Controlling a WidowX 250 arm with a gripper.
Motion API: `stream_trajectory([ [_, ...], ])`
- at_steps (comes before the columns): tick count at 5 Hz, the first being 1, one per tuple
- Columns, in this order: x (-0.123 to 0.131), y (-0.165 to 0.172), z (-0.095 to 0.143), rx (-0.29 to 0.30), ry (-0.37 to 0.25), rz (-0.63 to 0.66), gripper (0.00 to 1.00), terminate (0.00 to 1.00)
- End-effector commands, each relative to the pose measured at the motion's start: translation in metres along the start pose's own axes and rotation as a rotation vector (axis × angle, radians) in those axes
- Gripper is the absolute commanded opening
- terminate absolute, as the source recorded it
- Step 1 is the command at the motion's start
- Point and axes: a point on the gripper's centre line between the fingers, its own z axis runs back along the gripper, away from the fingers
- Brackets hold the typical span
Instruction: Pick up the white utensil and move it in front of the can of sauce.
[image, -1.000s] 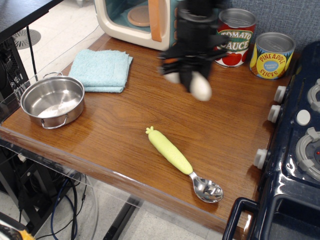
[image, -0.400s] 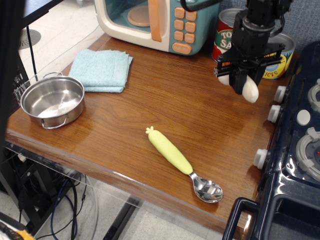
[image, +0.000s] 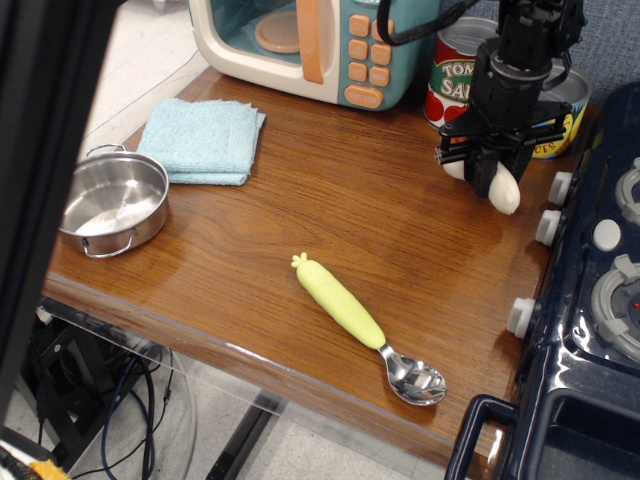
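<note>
My black gripper hangs over the back right of the wooden table, shut on the white utensil, a toy mushroom. Its thick white stem shows below the fingers; another white part shows to their left. The stem hangs just above the wood. The can of sauce, red and white with "Tomato Sauce" on the label, stands behind and to the left of the gripper, partly hidden by it. The mushroom is to the front right of that can.
A yellow pineapple can stands right of the sauce can, mostly behind the arm. A toy microwave, a blue cloth, a steel pot and a green-handled spoon are on the table. A dark toy stove borders the right.
The gripper carried the mushroom from the table's middle back to the right, in front of the two cans, then sank slightly. A dark blurred shape now covers the left edge.
</note>
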Motion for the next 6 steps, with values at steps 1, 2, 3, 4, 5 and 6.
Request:
stream_trajectory([
  [1, -0.003, -0.007, 0.01, -0.038, -0.032, -0.026, 0.0, 0.0],
  [2, -0.002, -0.003, 0.012, -0.037, -0.043, 0.015, 1.0, 0.0],
  [3, -0.002, -0.003, 0.015, -0.035, -0.055, 0.019, 1.0, 0.0],
  [4, -0.003, -0.002, 0.02, -0.04, -0.078, 0.02, 1.0, 0.0],
  [5, -0.003, -0.001, 0.033, -0.051, -0.103, 0.024, 1.0, 0.0],
  [6, -0.001, 0.006, 0.065, -0.123, -0.118, 0.058, 1.0, 0.0],
])
